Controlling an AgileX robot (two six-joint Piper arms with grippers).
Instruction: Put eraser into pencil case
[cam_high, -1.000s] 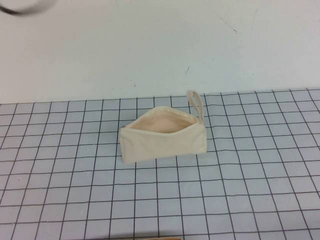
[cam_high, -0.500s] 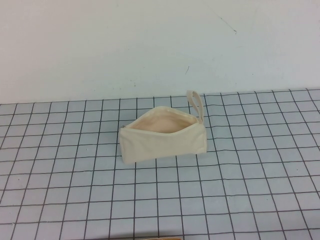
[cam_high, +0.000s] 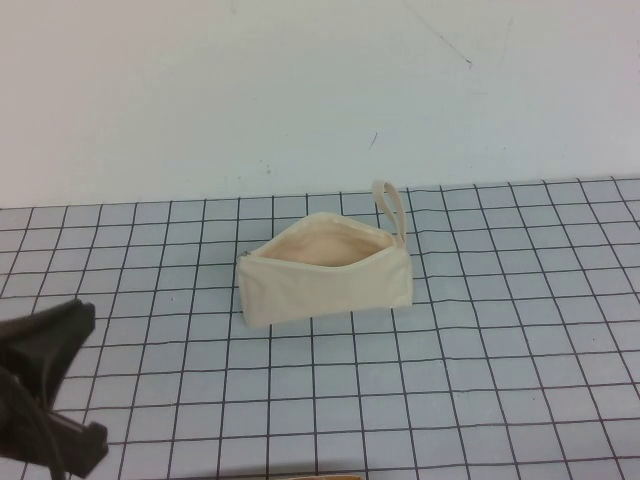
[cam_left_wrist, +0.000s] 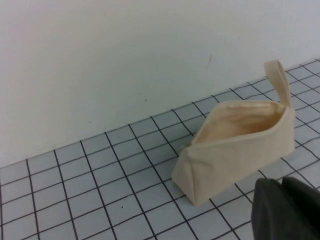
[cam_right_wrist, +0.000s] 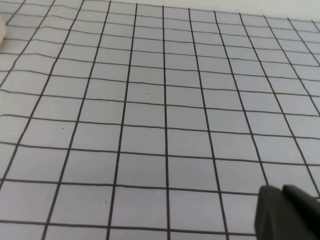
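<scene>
1. Cream fabric, the case (cam_high: 325, 275) stands on its base on the gridded counter (cam_high: 480, 380), toward the far edge and about midway between the side edges. Its zip is open and its mouth faces up, so the peach lining shows; I judge that this lets something be dropped straight in.
2. Its strap (cam_high: 392, 208) loops up at the end nearer the right edge, clear of the mouth.
3. No eraser shows in any view. A thin tan sliver (cam_high: 305, 476) at the near edge could be it, but I cannot tell.
4. Left pincer (cam_high: 40, 400) is at the near-left corner, well apart from the case; it is shut and holding nothing.
5. Right pincer (cam_right_wrist: 290, 212) hangs over bare grid; it too is shut on nothing.
</scene>
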